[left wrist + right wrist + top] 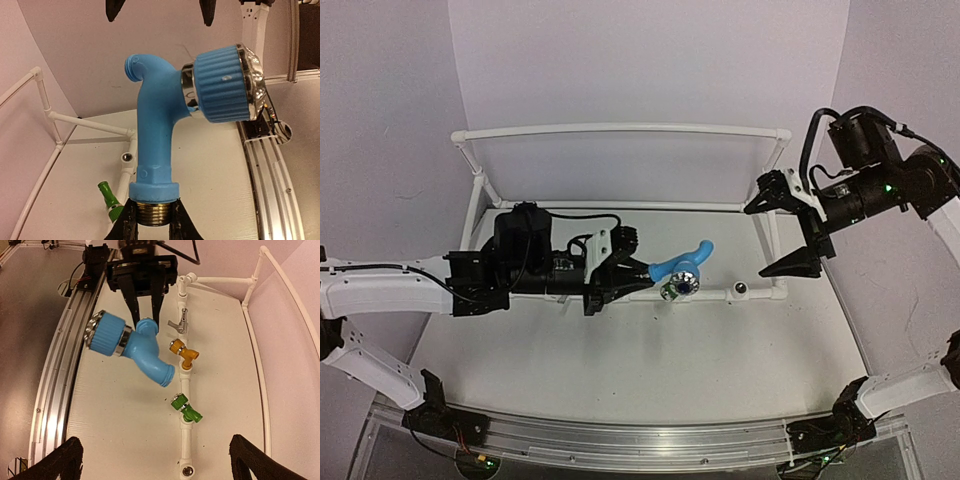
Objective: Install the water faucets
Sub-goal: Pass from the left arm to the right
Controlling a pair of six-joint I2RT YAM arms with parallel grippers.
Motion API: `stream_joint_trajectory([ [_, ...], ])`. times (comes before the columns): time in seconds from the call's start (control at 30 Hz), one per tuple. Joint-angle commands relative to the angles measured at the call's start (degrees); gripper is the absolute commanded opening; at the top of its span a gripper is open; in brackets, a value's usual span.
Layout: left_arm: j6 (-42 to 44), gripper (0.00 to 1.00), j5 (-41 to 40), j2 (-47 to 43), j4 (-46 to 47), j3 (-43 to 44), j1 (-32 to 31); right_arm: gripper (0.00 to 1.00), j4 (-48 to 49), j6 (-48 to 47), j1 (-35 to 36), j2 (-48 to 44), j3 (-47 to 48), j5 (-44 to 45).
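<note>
White tabletop [650, 370] inside pipe frame [620, 129] | left gripper [638, 272] pinches blue faucet [678, 268] by its brass thread (left wrist view), aloft near the front pipe | right gripper [782, 232] spread wide, empty | right wrist view shows silver faucet [179, 325], yellow faucet [183, 352], green faucet [186, 409] seated along that pipe

White pipe frame [620, 128] stands on pale table [650, 390], rectangular, back rail raised. Front pipe carries one open round socket [741, 290] near its right end. Grooved metal rail [640, 440] runs along table's near edge. Plain walls [650, 60] behind.
</note>
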Motion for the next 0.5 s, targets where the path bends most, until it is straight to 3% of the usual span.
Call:
stream_joint_trajectory([
  [0.0, -12.2, 0.00, 14.1, -1.7, 4.7, 0.7, 1.9, 0.98, 0.3, -3.7, 0.2, -1.1, -0.3, -4.6],
  [0.13, -15.4, 0.00, 20.1, -0.8, 4.7, 2.1, 2.5, 0.98, 3.9, 0.2, 1.9, 0.3, 2.3, -1.6],
  [0.3, -17.1, 0.00, 23.3, 0.1, 5.0, 3.2, 2.7, 0.98, -2.5, 2.6, 6.7, 8.5, 10.5, 2.9],
  [0.47, -19.2, 0.00, 25.4, 0.9, 6.8, 3.7, 3.9, 0.83, -1.8, 3.3, 13.0, 10.1, 9.6, 5.2],
])
